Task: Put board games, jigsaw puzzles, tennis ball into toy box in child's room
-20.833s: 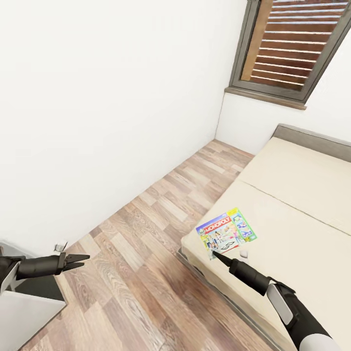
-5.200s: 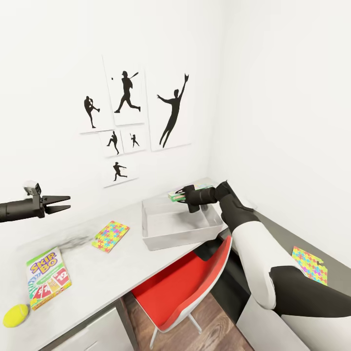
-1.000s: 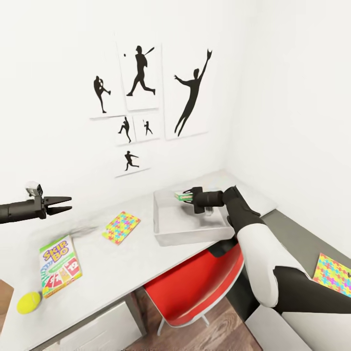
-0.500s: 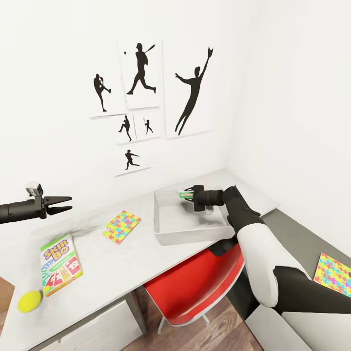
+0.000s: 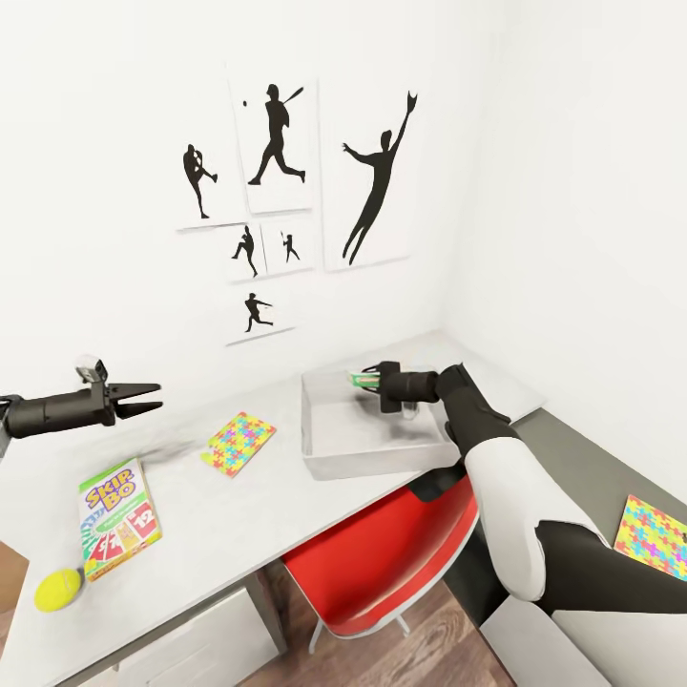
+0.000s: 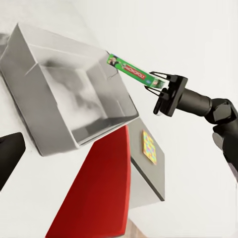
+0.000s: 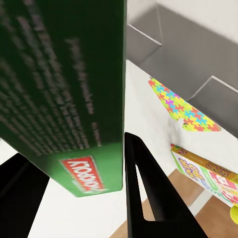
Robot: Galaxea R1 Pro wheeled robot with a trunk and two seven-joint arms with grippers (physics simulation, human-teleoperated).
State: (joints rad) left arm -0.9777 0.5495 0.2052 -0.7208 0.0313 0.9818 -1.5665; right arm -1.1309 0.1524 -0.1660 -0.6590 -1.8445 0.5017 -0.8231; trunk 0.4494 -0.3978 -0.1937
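Right claw clamped on green-edged Monopoly box, held over grey toy box on desk; left claw open, empty; best lowered flat inside the rim before letting go.

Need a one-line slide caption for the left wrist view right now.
Right gripper holds the green Monopoly box tilted over the empty grey toy box, red chair below the table edge.

I counted two board games, two jigsaw puzzles, one tennis ball, one toy box.
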